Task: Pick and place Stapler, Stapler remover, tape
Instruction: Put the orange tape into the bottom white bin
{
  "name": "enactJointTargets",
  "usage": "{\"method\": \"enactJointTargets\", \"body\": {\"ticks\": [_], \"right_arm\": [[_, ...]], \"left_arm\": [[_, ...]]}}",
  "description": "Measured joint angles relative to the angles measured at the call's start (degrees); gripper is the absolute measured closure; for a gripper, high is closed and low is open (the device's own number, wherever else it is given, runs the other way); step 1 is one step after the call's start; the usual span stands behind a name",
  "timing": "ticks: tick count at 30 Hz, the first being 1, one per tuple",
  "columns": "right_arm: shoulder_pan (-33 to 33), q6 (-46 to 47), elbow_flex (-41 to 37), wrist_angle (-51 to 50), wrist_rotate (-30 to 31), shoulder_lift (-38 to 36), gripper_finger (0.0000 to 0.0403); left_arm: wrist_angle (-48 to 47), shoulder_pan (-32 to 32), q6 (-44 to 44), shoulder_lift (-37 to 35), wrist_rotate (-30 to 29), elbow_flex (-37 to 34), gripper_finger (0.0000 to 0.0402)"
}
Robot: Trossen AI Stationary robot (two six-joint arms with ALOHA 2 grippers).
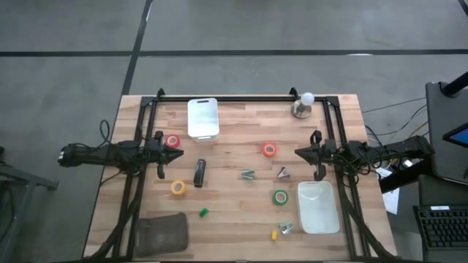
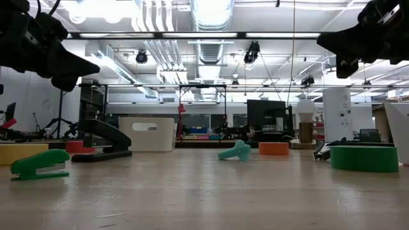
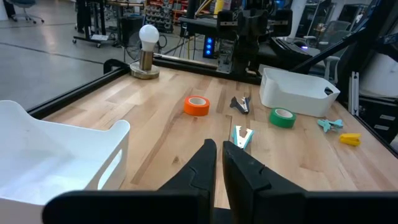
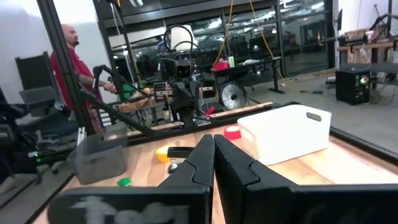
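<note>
Closest to the low camera, on smooth pale wood: small green stapler-shaped toy [image 2: 39, 164], hard and shiny. Behind it, slim black stapler [image 1: 199, 173], long and oblong, lying flat on the plank table [image 1: 241, 219] near the middle-left. Round tape rolls, each a little ring with a pale hole: red tape [image 1: 172, 141] just beside the left claw, yellow tape [image 1: 178, 188] below it near the stapler, second red tape [image 1: 269, 150] toward the right, green tape [image 1: 281, 196] close to the right bin. Two white plastic bins with rounded corners: back bin [image 1: 203, 117] at the far edge, right bin [image 1: 316, 207] on the right side. Grey soft-looking tub [image 1: 161, 234] at the front left corner. Small pointy staple removers, teal remover [image 1: 248, 174] and dark remover [image 1: 282, 173], in the middle. Round white bulb lamp [image 1: 303, 104] on a metal base at the back. Left gripper [image 1: 178, 153] up off the table, stretched sideways toward the middle, fingers pressed almost together, holding nothing; stapler just beyond and a bit to the front of its tips. Right gripper [image 1: 299, 153] also up in the air, pointing inward from the other side, fingers squeezed tight, nothing in them; second red tape near its tips, stapler well apart. Person in a red top [image 4: 71, 62] standing far behind the table.
</note>
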Motion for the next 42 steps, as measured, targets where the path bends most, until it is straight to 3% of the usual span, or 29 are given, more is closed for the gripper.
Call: {"method": "enactJointTargets", "body": {"ticks": [27, 42], "right_arm": [[0.0, 2.1, 0.0, 0.0, 4.5, 10.1, 0.0394], [0.0, 14.9, 0.3, -0.1, 9.5, 14.6, 0.0392]], "left_arm": [[0.0, 0.0, 0.0, 0.0, 0.0, 0.0, 0.0369], [0.0, 0.0, 0.0, 0.0, 0.0, 0.0, 0.0369]]}}
